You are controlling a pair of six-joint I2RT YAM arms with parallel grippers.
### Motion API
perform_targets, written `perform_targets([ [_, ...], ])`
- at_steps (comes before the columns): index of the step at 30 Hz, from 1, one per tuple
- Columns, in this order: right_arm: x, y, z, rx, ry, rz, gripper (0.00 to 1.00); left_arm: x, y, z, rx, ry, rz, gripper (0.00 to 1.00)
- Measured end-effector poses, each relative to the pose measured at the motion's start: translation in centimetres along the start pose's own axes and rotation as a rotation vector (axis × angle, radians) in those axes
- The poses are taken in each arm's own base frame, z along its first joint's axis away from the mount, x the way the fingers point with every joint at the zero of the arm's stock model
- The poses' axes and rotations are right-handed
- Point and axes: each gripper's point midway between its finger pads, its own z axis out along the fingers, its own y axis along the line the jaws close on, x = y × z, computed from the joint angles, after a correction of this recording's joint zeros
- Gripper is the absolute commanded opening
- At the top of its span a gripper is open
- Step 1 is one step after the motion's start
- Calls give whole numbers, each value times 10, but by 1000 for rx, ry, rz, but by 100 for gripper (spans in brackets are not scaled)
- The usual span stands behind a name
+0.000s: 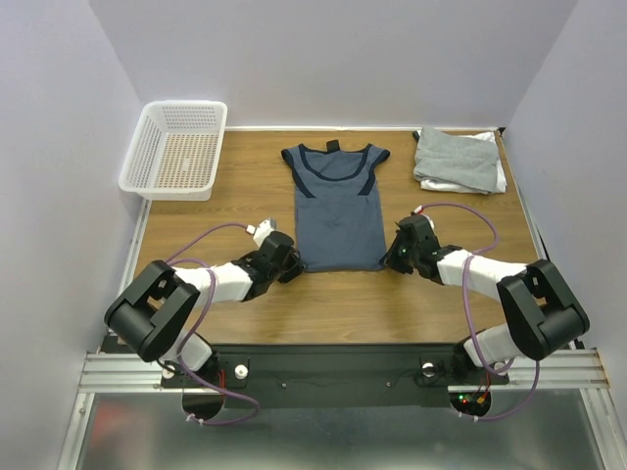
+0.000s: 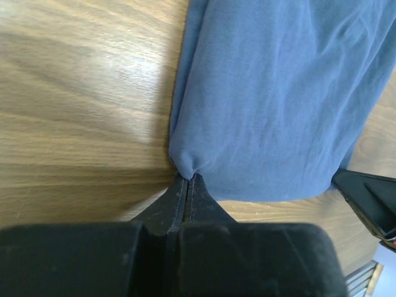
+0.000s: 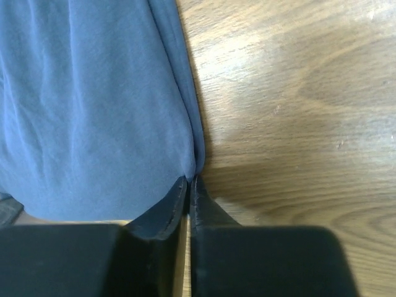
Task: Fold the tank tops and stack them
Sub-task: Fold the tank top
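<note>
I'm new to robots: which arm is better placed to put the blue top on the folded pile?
Probably right: the folded pile lies far right, nearer the right gripper than the left gripper. Both pinch the blue top.

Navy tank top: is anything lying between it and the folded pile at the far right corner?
Nothing visible. Only bare table separates the navy tank top from the folded pile. The basket sits at the far left, off that path. The left tool and right tool are shut on its near hem corners.

Bare table (image 1: 250, 171) lies between basket (image 1: 167, 188) and navy tank top (image 1: 336, 211); folded stack (image 1: 457, 162) occupies far-right corner.
</note>
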Motion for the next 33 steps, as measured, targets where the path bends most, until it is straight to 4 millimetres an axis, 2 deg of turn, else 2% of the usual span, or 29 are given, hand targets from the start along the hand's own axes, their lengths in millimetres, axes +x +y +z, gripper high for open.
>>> perform_targets([
  [6,6,-1,-6,-6,32,-27,0,8,0,-6,-14,43,53,0],
  [11,28,-4,-32,-42,96,-46,0,30,-1,-28,3,118,93,0],
  [16,81,-14,-62,-57,227,-76,0,52,11,-53,-23,197,118,0],
  [17,96,-14,-68,-62,264,-90,0,57,13,-59,-27,214,127,0],
  [22,142,-15,-96,-61,401,-115,1,90,20,-86,-50,320,167,0],
  [26,164,-24,-113,-40,469,-93,0,106,44,-102,-145,392,187,0],
  [30,175,-33,-125,-6,506,-77,0,104,55,-115,-189,398,174,0],
  [32,178,-36,-130,6,518,-71,9,101,57,-122,-192,397,166,0],
  [33,179,-37,-133,11,524,-65,18,102,59,-124,-202,401,167,0],
])
